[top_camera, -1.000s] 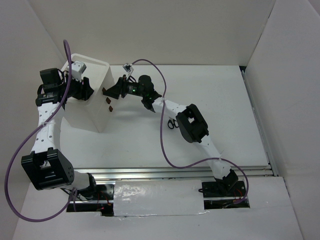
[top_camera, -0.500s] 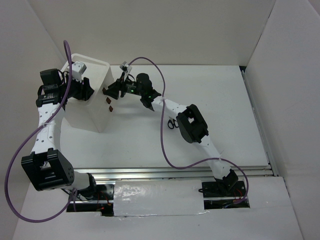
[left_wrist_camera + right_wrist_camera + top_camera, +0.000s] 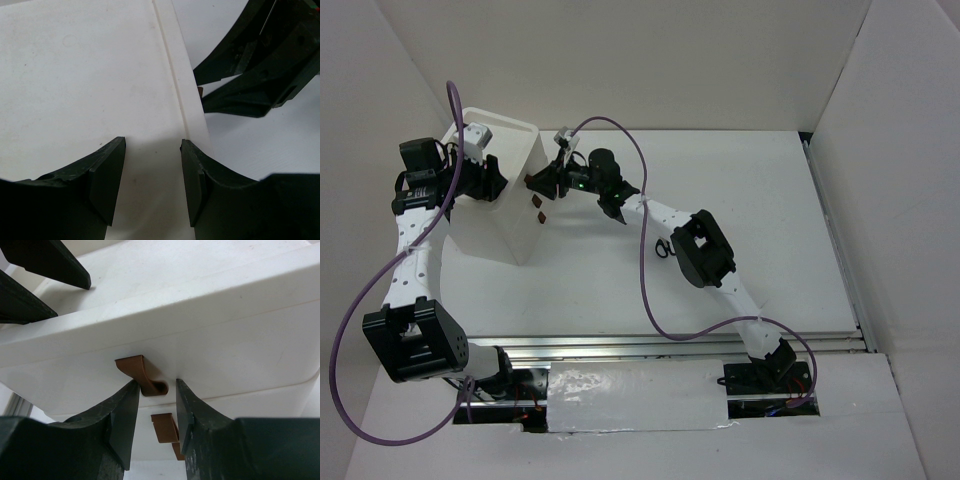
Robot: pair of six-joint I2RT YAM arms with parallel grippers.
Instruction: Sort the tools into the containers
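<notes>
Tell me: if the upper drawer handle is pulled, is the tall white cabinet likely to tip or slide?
The cabinet looks tall, narrow and made of thin plastic, so it is probably light and apt to tip or slide toward the pull. The left gripper sits over its top, which may steady it. The thin drawer handle between the right gripper fingers may flex.

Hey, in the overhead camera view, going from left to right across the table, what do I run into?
Left gripper → right gripper → scissors. The white cabinet overlaps both grippers, so it has no clear place in the order.
</notes>
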